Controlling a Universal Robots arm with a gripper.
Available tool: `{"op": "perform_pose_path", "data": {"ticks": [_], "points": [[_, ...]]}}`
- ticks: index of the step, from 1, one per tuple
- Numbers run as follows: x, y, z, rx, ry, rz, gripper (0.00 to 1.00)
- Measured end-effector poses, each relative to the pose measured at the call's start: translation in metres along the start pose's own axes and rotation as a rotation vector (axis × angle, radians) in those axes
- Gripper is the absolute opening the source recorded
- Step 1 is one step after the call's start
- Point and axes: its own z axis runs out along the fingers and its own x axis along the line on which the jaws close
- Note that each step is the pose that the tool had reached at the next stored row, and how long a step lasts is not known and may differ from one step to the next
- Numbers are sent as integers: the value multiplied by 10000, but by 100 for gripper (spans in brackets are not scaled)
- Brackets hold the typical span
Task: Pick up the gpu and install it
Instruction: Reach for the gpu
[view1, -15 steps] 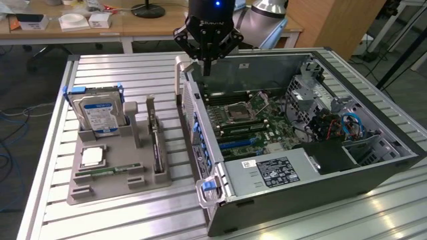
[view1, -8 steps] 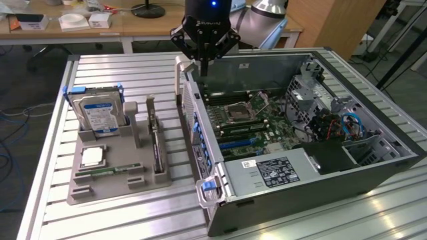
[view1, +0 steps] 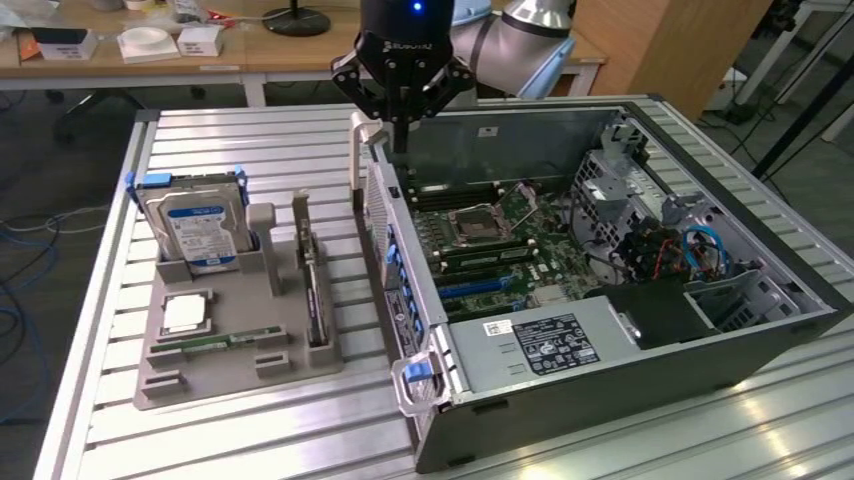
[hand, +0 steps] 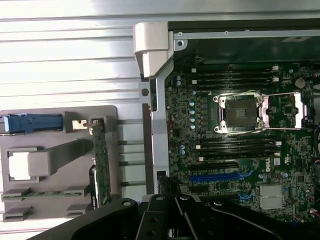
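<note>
The gpu (view1: 311, 285) is seen standing on its long edge in a slot of the grey holder (view1: 200, 378). The holder is set on the slatted table (view1: 267, 140), just beside the open computer case (view1: 641, 390), toward the exterior view's left. The gpu is shown as a thin, flat card with a dark green board, and a narrow silver bracket (view1: 302, 212) is fitted at its far end. The gripper (view1: 396, 132) is held apart from it, above the rear wall of the case, near a white latch (view1: 358, 150). Its fingers are pressed together.
</note>
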Motion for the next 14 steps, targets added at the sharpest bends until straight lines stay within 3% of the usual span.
{"op": "perform_pose_path", "data": {"ticks": [14], "points": [[137,-10,-2,0,0,0,11]]}}
